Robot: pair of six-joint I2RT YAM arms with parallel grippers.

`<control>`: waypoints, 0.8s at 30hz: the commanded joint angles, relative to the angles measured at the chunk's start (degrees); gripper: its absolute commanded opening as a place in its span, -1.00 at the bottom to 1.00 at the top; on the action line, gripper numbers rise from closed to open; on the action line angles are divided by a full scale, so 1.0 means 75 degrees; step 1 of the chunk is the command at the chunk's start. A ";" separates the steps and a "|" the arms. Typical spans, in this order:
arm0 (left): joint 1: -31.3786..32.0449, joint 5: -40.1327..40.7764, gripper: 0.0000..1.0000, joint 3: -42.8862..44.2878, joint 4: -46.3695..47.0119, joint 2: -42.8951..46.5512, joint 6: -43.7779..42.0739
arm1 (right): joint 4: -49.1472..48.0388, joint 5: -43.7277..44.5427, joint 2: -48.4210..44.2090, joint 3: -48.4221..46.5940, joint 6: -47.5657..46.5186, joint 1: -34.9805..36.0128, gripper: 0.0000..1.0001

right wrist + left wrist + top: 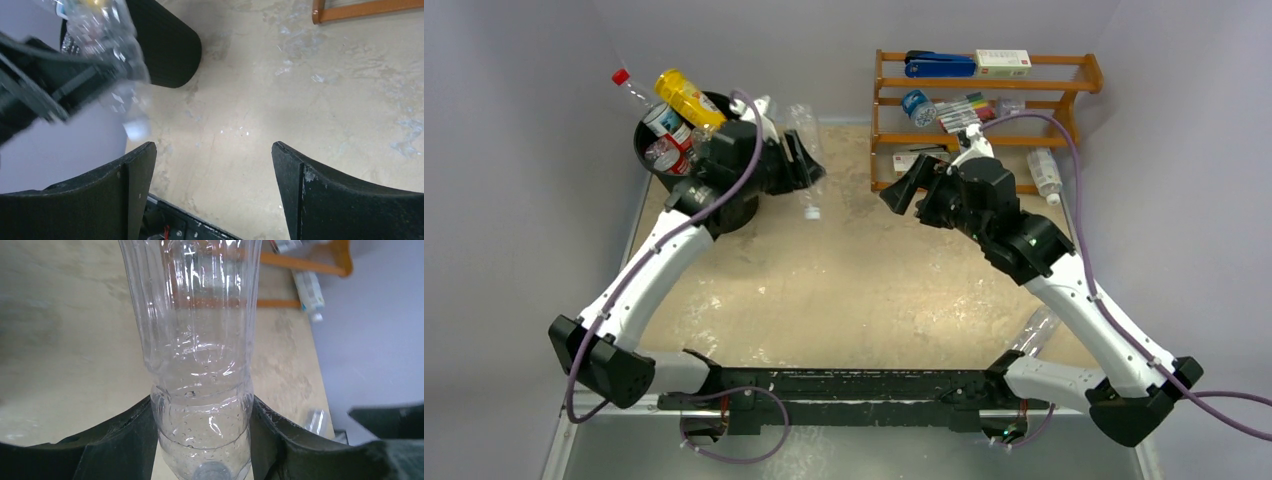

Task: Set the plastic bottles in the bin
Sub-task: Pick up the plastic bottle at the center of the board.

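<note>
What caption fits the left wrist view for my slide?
Left hand gripping a clear bottle over the table, wooden rack beyond.

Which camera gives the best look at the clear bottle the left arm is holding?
Left wrist: the clear bottle fills it, clamped in the left gripper. Top shows it small beside the bin; right wrist, only a blur.

The left arm point(639, 275) and right arm point(1084, 300) share white link shells and bulky black joint housings. A purple cable point(1076, 180) trails along each, looping near the black base bar point(854, 385). The left pincer point(201, 401) and right pincer point(212, 146) have broad matte black fingers, the right's edges scuffed pale
</note>
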State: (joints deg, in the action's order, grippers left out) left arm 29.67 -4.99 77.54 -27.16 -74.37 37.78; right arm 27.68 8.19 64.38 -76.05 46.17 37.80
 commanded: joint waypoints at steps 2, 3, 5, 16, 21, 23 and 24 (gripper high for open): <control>-0.1322 -0.0044 -0.05 0.1799 -0.0929 -0.0588 -0.0871 | 0.0218 0.0082 -0.0323 0.0589 0.0115 -0.0015 0.75; -0.1523 -0.0042 -0.05 0.2146 -0.1071 -0.0730 -0.0976 | 0.0155 0.0010 -0.0377 0.0712 0.0143 -0.0016 0.75; -0.1901 -0.0058 -0.04 0.2804 -0.1311 -0.0988 -0.1136 | 0.0024 -0.0134 -0.0474 0.0922 0.0175 -0.0020 0.75; -0.3965 0.0481 -0.03 0.5166 -0.2159 -0.1564 -0.1849 | -0.0088 -0.0421 -0.0702 0.1417 0.0260 -0.0017 0.75; -0.4592 0.1463 -0.01 0.4913 -0.1934 -0.1301 -0.2226 | -0.0165 -0.0527 -0.0738 0.1609 0.0276 -0.0017 0.75; -0.4623 0.2042 -0.02 0.4674 -0.1756 -0.1211 -0.2407 | -0.0214 -0.0594 -0.0722 0.1666 0.0269 -0.0014 0.75; -0.4624 0.2313 -0.02 0.4515 -0.1608 -0.1146 -0.2463 | -0.0265 -0.0629 -0.0705 0.1708 0.0275 -0.0013 0.75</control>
State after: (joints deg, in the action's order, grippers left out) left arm -4.40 3.60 113.56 -42.41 -85.47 23.24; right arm 28.21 4.82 59.79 -63.96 47.62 37.80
